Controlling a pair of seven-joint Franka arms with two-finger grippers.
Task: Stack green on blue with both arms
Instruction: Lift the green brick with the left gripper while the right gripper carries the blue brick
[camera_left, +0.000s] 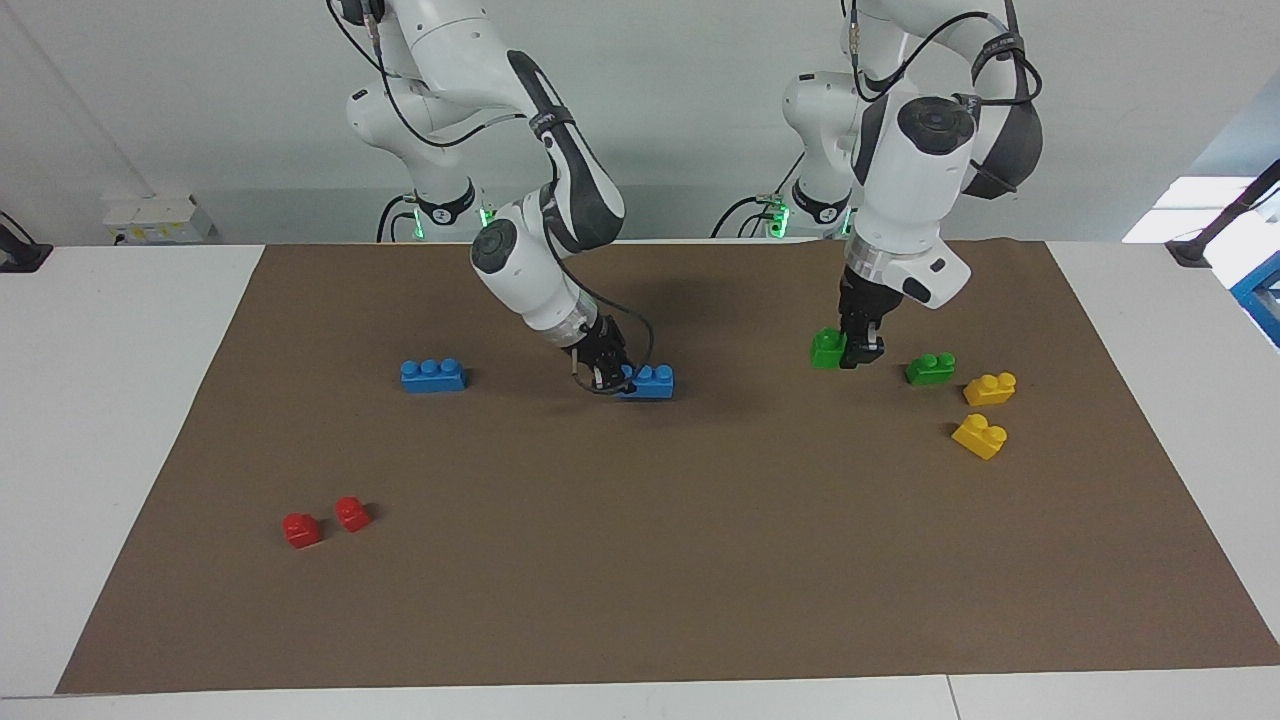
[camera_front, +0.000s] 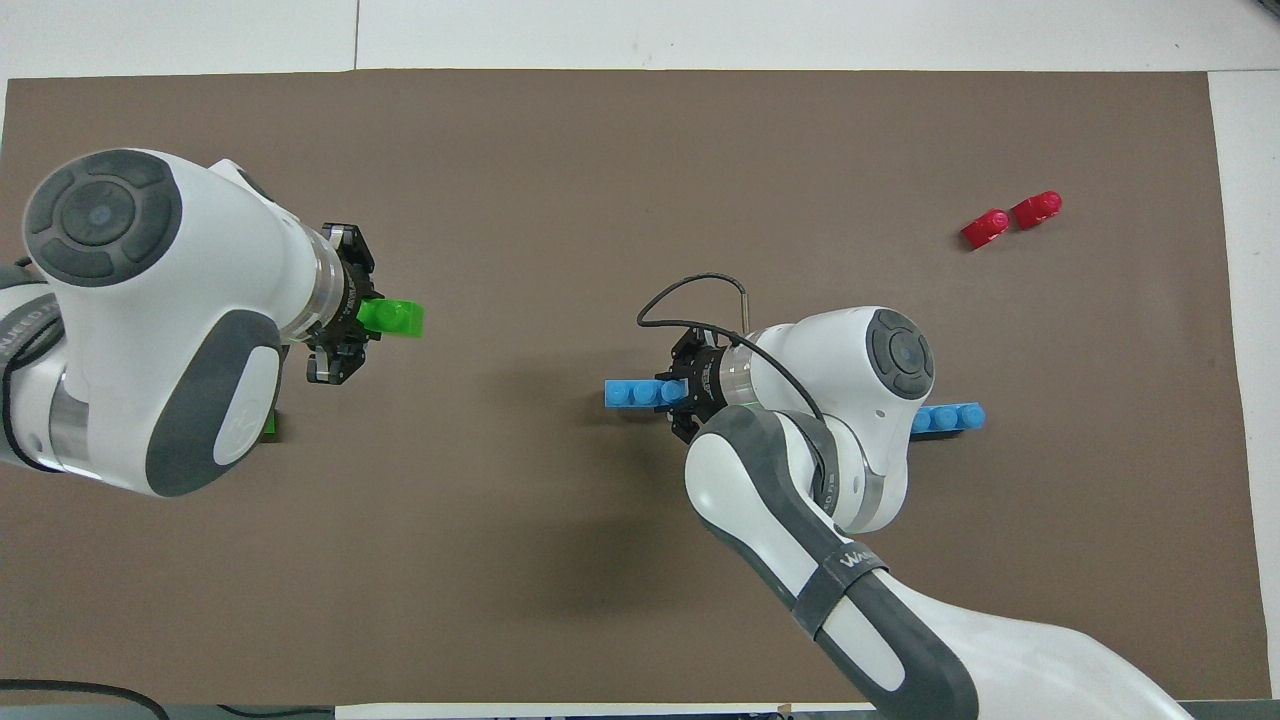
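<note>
Both picks done, stacking left. Left gripper (camera_left: 858, 352) pinching green (camera_left: 827, 349), brick sticking out beside fingertips, over mat. Right gripper (camera_left: 610, 377) pinching blue (camera_left: 652, 381) by one end, low over mat. Bricks well apart.

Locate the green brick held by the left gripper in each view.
Facing view: the held green brick hangs in the left gripper, above the mat.
Overhead view: it sticks out of the same gripper.
Shared landmark: the two red bricks.
</note>
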